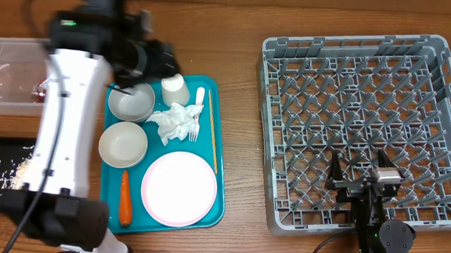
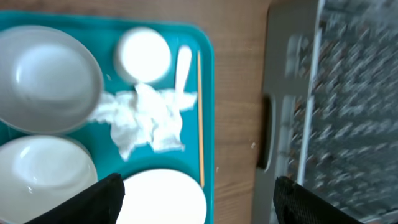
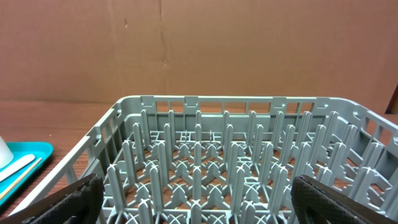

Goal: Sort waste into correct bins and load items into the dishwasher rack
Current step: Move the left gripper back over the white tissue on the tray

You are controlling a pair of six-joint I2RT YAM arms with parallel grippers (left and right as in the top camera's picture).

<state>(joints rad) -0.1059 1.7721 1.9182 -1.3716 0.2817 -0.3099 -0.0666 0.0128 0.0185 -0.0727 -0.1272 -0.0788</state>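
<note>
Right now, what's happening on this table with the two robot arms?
The left gripper hovers open over the teal tray, holding nothing. The napkin, bowls, cup and plate all sit on the tray. The right gripper hangs open and empty at the near edge of the dishwasher rack, which has no dishes in it yet.

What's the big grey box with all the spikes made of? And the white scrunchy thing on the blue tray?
The rack looks like moulded plastic: matt, even grey, with thin pegs and grid. The napkin looks like soft paper: white, crumpled into fine creases.
</note>
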